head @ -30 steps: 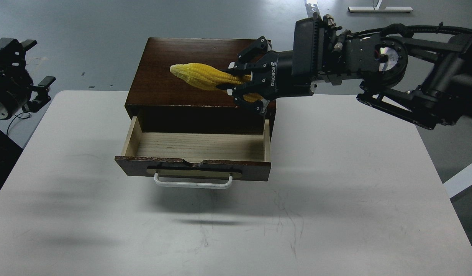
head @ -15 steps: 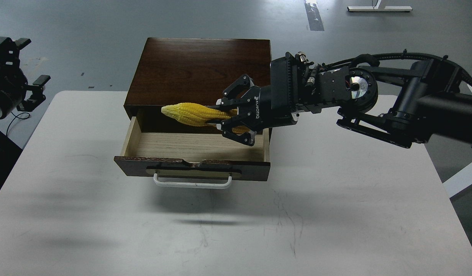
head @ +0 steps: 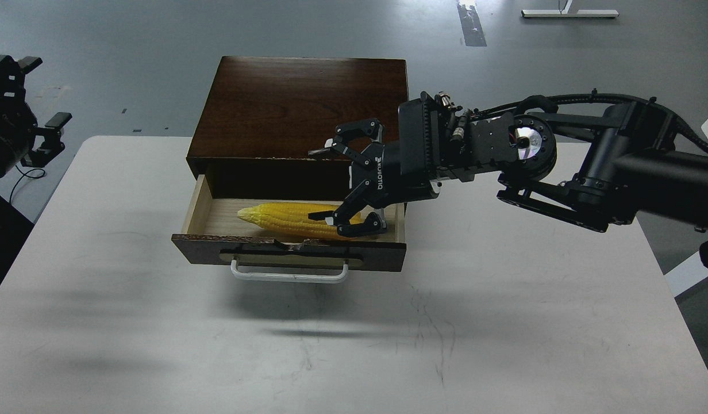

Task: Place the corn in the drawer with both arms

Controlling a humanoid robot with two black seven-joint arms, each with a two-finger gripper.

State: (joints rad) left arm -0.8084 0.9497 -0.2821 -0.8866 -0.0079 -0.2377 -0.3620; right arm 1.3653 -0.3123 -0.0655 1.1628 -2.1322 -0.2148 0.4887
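Observation:
The yellow corn [head: 285, 217] lies on its side in the open drawer [head: 192, 214], tip pointing left, along the front wall. The drawer is pulled out of the dark wood cabinet [head: 296, 103] and its white handle [head: 289, 276] faces me. My right gripper [head: 326, 187] comes in from the right and is open over the drawer's right half. Its lower fingers [head: 354, 229] sit at the corn's thick end and its upper finger is raised clear. My left gripper [head: 41, 92] hangs off the table at the far left edge, fingers spread, empty.
The cabinet stands at the back middle of the white table [head: 503, 299]. The right arm [head: 618, 167] stretches over the table's back right. Grey floor lies beyond the table's far edge.
My right gripper carried the corn from above the cabinet top down into the drawer, then opened and let it go. The corn now rests on the drawer floor. The left arm drifted slightly left.

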